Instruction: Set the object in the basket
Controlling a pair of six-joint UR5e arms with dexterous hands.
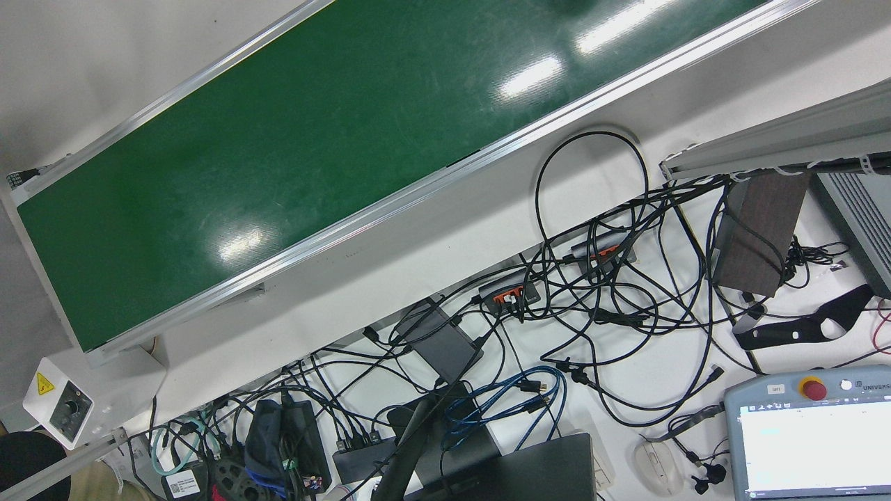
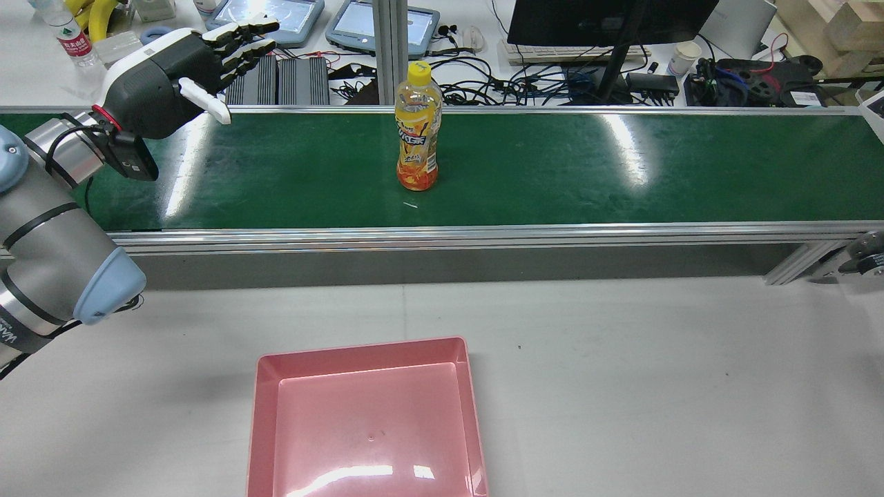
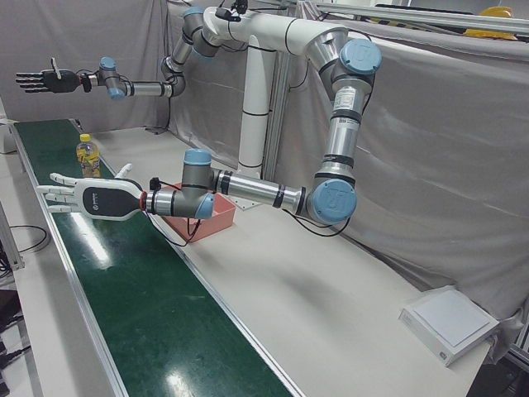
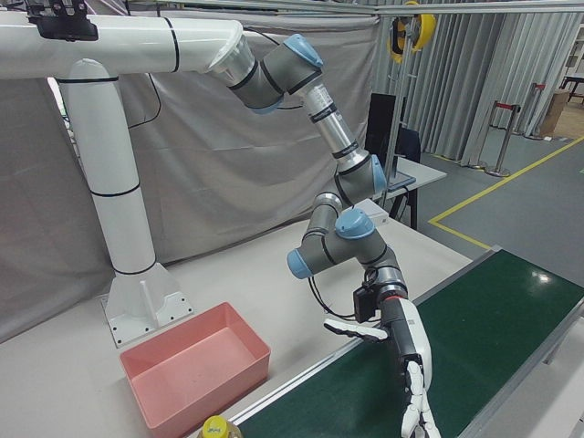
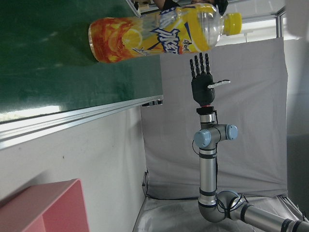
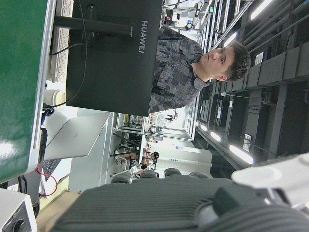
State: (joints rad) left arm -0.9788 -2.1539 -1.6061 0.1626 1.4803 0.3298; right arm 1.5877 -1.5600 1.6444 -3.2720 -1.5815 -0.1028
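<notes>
A yellow-capped orange drink bottle [image 2: 416, 138] stands upright on the green conveyor belt [image 2: 587, 166]. It also shows in the left-front view [image 3: 87, 155] and, appearing sideways, in the left hand view [image 5: 159, 36]. The pink basket [image 2: 359, 348] sits empty on the white table, in front of the bottle. My left hand [image 2: 173, 72] is open and empty, fingers straight, above the belt's left end, well left of the bottle. It also shows in the right-front view [image 4: 411, 360]. My right hand [image 3: 45, 80] is open and raised beyond the bottle, far from it.
Monitors, tablets, a keyboard and tangled cables [image 2: 525, 76] lie on the desk behind the belt. The belt's aluminium front rail [image 2: 442, 235] runs between the belt and the table. A person [image 6: 203, 63] stands behind the monitor.
</notes>
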